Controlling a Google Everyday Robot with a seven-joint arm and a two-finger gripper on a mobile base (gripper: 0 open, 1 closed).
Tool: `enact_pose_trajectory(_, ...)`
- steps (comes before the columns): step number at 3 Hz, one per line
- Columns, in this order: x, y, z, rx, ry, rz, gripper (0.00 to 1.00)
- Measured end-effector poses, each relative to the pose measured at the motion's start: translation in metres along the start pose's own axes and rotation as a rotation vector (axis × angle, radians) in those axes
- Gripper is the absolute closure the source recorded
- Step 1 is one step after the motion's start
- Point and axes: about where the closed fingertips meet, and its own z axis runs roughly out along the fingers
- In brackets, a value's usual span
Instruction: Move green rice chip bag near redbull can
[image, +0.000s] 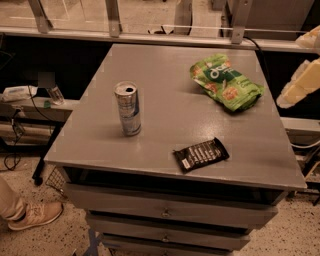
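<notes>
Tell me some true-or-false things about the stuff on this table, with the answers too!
1. The redbull can stands upright on the table. True.
2. The green rice chip bag touches the can. False: they lie apart, with the bag toward the far right.
3. The black wrapper lies near the front edge. True.
4. The gripper holds the bag. False: it is beyond the table's right edge, apart from the bag.

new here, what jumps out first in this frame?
The bright green rice chip bag stands out most, lying at the far right of the grey table, with the redbull can upright and well apart from it at left-centre. A black wrapper lies near the front edge. The cream-coloured gripper hangs beyond the table's right side, touching nothing.
</notes>
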Motion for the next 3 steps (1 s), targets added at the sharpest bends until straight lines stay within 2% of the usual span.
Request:
enact_pose_trajectory(1,0.002,-0.036,0.024,0.024,-0.124,0.131,0.00)
enact_pose_trajectory(2,-0.012,-0.049,0.055,0.008,-0.189,0.241,0.00)
enact_pose_trajectory(3,-0.022,-0.050,0.090,-0.027,-0.168,0.335,0.00)
